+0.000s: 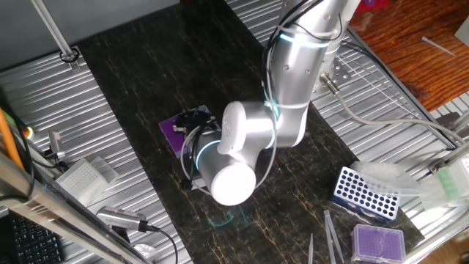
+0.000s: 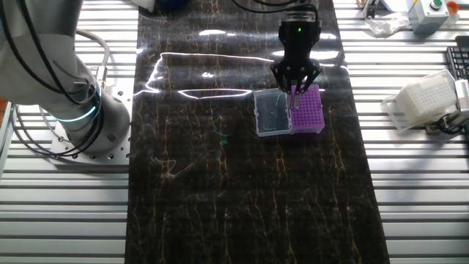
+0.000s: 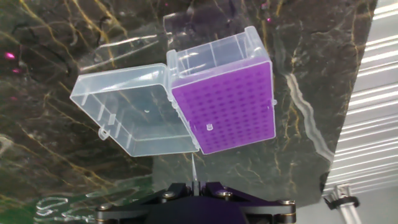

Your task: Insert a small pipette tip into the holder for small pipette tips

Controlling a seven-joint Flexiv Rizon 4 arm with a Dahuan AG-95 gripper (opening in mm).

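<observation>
- Dark marbled mat (image 1: 139, 110), laid lengthwise down the middle of the table.
- Ribbed metal table top (image 1: 381, 117), showing on both sides of the mat.
- Blue rack with round holes (image 1: 364, 193), near the mat's edge.
- Paler purple-topped box (image 1: 378, 243), just beside the blue rack.
- Clear pipette-tip box (image 2: 423, 101), on the ribbed metal, well apart from the mat.
- Two thin metal tools (image 1: 331, 235), lying on the mat near the blue rack.
</observation>
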